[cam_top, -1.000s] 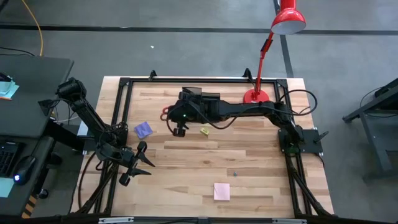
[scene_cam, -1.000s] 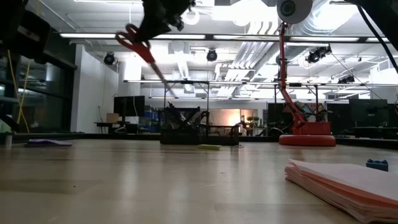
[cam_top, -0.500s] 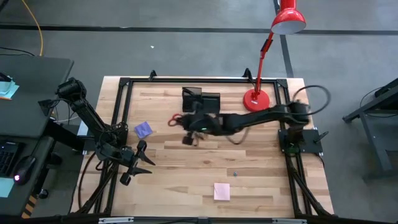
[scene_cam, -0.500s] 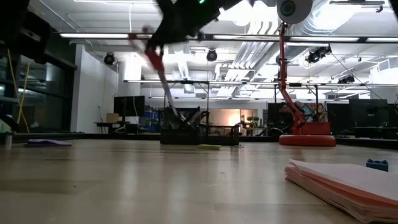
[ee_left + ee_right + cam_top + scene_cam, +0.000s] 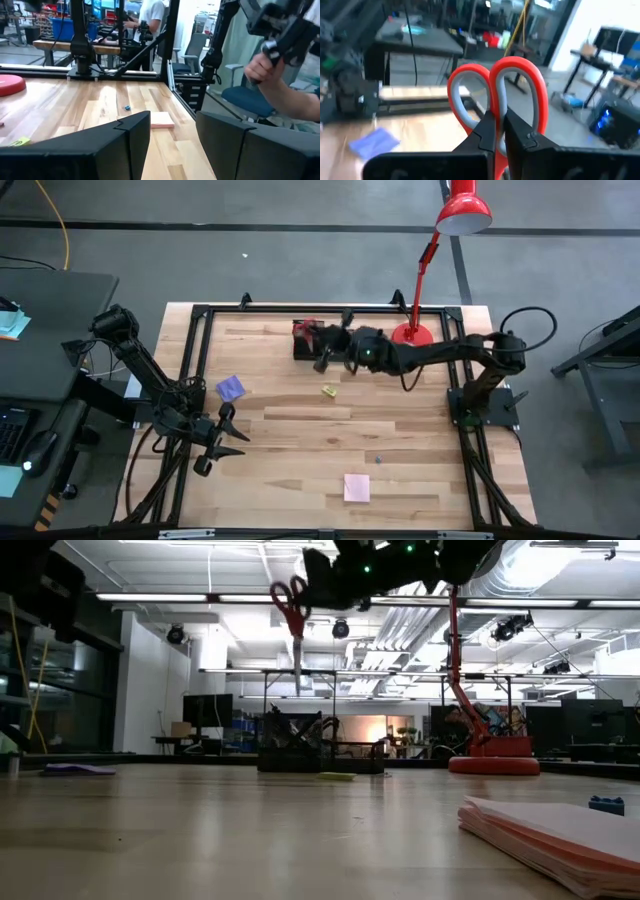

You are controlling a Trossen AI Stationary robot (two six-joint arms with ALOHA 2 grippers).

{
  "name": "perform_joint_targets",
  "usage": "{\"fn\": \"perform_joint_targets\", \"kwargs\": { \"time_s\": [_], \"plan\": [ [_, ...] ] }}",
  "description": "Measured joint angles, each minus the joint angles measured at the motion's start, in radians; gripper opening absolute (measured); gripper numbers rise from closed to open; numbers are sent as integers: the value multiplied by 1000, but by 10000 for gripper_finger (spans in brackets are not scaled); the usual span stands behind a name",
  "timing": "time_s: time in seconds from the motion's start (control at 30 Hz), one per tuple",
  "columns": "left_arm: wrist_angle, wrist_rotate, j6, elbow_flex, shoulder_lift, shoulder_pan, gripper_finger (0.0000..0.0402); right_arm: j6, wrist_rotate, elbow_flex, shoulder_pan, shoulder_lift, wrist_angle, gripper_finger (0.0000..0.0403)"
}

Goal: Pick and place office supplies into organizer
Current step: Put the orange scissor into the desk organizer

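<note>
left gripper (image 5: 222,442) is seen at the near left part of the table (image 5: 300,460), well above the wood, its fingers (image 5: 130,135) spread apart with nothing between them. purple note pad (image 5: 231,388) is found flat on the wood just beyond it, on the left side. pink note pad (image 5: 356,487) lies near the front edge, towards the middle, close to a small blue piece. tiny yellow piece (image 5: 329,390) is placed on the wood near the centre, just in front of the organizer (image 5: 312,340), which stands at the far edge of the table. red-handled scissors (image 5: 292,610) are clamped in the right gripper (image 5: 322,352), whose fingers are closed on them just below the handle loops; in the low view they are held upright, handles up and blades down, high above the organizer's left part. right arm is stretched from the right edge across the far side of the table, past the red lamp base (image 5: 411,335).
</note>
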Motion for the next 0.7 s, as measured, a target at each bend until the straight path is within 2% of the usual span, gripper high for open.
{"fn": "perform_joint_targets", "kwargs": {
  "time_s": [0.13, 0.4, 0.7],
  "plan": [
    [-2, -2, 25, 0, 0, 0, 150, -46, -40, 3, -42, 0, 97, 0],
    [-1, -26, 70, 0, 0, 1, 150, 13, -130, 3, -146, 29, 86, 0],
    [0, -49, 101, 0, 0, 1, 150, 66, -197, 3, -208, 116, 108, 0]
  ]
}}
